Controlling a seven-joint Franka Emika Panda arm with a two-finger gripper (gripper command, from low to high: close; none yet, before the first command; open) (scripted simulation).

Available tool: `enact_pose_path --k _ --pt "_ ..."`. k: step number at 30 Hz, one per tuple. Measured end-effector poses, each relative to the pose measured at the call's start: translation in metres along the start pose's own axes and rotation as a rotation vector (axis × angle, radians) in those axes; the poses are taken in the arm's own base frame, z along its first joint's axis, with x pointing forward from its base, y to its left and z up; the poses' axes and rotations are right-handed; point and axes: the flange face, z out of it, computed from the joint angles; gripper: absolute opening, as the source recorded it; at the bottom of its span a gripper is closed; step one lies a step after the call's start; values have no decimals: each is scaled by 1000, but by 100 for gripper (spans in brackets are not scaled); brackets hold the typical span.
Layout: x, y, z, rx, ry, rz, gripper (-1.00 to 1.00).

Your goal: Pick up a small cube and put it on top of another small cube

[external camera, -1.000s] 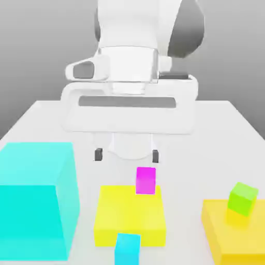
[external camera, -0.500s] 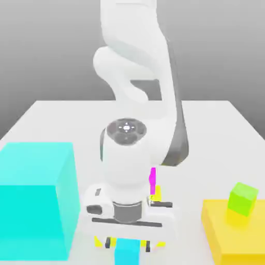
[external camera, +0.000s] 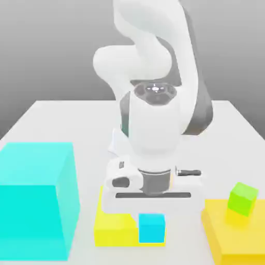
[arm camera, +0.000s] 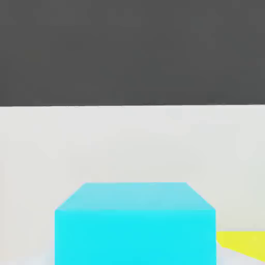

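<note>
The small cyan cube (external camera: 151,227) hangs right under my hand, in front of the near corner of a flat yellow slab (external camera: 115,221). My gripper (external camera: 151,208) is shut on it, with the wide hand bar just above the cube's top. In the hand view the small cyan cube (arm camera: 134,222) sits very close, with white table (arm camera: 129,140) beyond it and a sliver of yellow slab (arm camera: 243,243) at one side. A small green cube (external camera: 242,198) rests tilted on a second yellow slab (external camera: 233,238) at the exterior view's right.
A huge cyan block (external camera: 33,199) stands at the exterior view's left, close to the first slab. The white table (external camera: 46,124) stretches back behind the arm, whose bulk stands over the middle of the scene.
The hand came down over the cyan cube at the front edge, then moved up and toward the exterior view's right with the cube. The arm now covers the magenta cube.
</note>
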Motion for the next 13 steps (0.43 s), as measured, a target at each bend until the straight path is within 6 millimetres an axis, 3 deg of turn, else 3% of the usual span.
enact_pose_path --k 3,4,5,7,9,10,13 --pt "-106 -64 -36 -6 -2 -264 -100" --pt "-144 -78 -47 -11 1 -352 -100" --pt "-165 -83 -53 -16 5 -399 -100" --pt "-154 -79 -40 -20 10 -377 -100" --pt "-151 -77 -14 -21 12 -370 -100" --pt "-155 -77 -5 -21 11 -378 100" --pt "-155 -77 -5 -21 11 -378 100"
